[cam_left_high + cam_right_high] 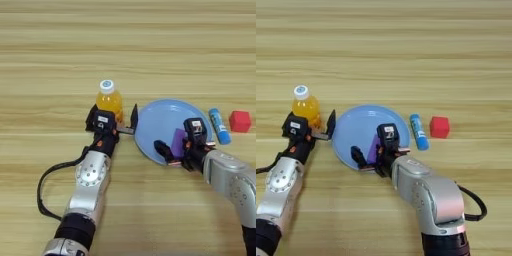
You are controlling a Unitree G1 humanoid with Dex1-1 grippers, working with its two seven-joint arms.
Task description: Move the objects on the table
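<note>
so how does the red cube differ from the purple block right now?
The red cube sits free on the bare table, right of the blue tube; the purple block is between the right gripper's fingers, over the blue plate. The red cube is squat and even-sided; the purple block is oblong. The red cube is fully visible; the purple block is partly hidden by the gripper. Both are small, plain-coloured blocks.

The bottle (109, 101) is orange with white cap, the plate (155, 120) light blue, the block (178, 141) purple, the cube (240, 121) red.
</note>
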